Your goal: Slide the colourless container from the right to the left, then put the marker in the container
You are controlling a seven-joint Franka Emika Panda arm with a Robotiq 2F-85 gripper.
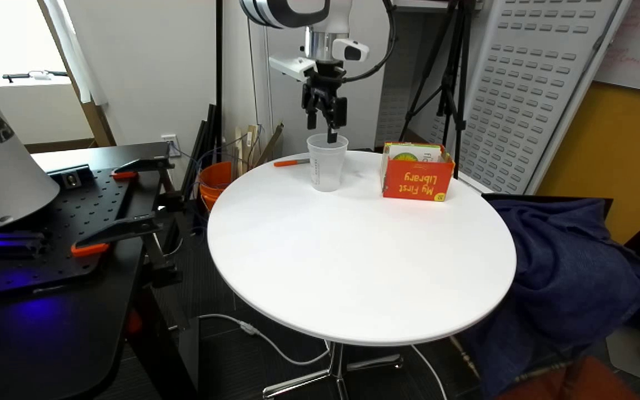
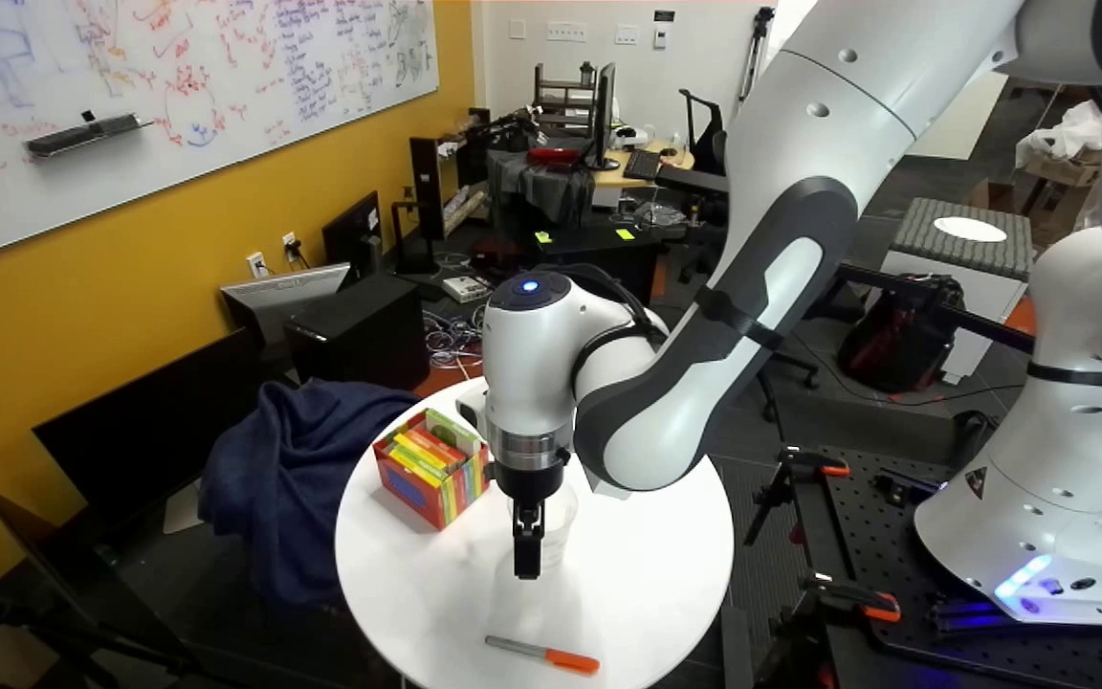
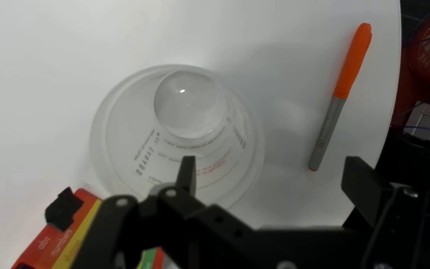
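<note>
The colourless container (image 1: 325, 173) is a see-through cup standing upright on the white table, and it also shows in the wrist view (image 3: 136, 112). In an exterior view the cup (image 2: 559, 536) is partly hidden behind my gripper (image 2: 528, 565). The marker (image 3: 336, 102), grey with an orange cap, lies flat on the table beside the cup; it shows in both exterior views (image 1: 292, 163) (image 2: 543, 655). My gripper (image 1: 323, 129) is open with nothing between its fingers (image 3: 271, 166). One fingertip overlaps the cup's opening; I cannot tell whether it is above or inside.
An orange-red box of small books (image 1: 417, 180) stands on the table near the cup, and shows at the lower left of the wrist view (image 3: 62, 243). The round white table (image 1: 353, 266) has its edge close beyond the marker. A dark blue cloth (image 1: 564, 278) hangs beside the table.
</note>
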